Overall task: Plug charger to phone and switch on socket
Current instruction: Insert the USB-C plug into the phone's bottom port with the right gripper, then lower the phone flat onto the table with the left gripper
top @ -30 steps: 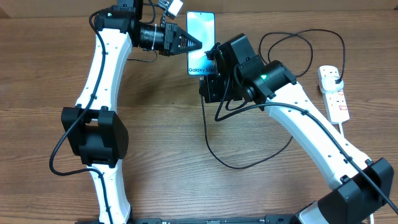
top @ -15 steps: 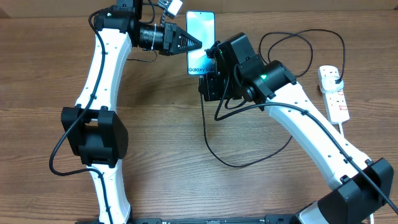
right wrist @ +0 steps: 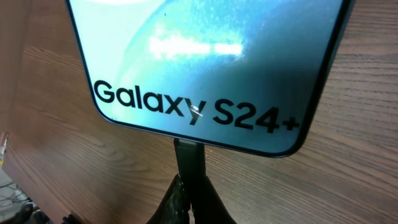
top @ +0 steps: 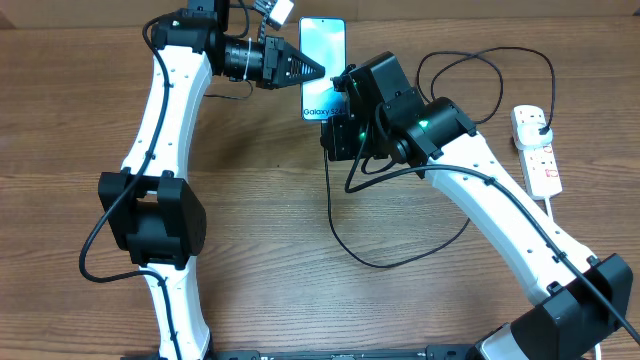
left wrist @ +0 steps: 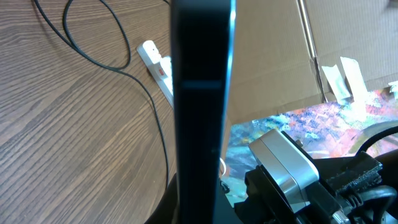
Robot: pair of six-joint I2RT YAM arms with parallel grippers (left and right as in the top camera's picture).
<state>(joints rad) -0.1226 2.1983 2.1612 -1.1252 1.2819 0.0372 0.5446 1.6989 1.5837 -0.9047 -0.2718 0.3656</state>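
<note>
Upper centre, the left claw (top: 316, 70) is pinching the phone (top: 324, 45) by its edge; the right claw (right wrist: 190, 188) is pinching the charger (right wrist: 189, 157), its tip touching the phone's bottom edge.

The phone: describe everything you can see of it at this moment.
The phone is a slim, glossy rectangle with a dark rim and rounded corners. It is held in the air, and its light blue screen faces up, reading "Galaxy S24+" near the bottom edge. The left claw meets its left long side and appears to be pinching it. The charger connector, held in the right claw, touches the phone's bottom edge. Whether it is seated cannot be told.
</note>
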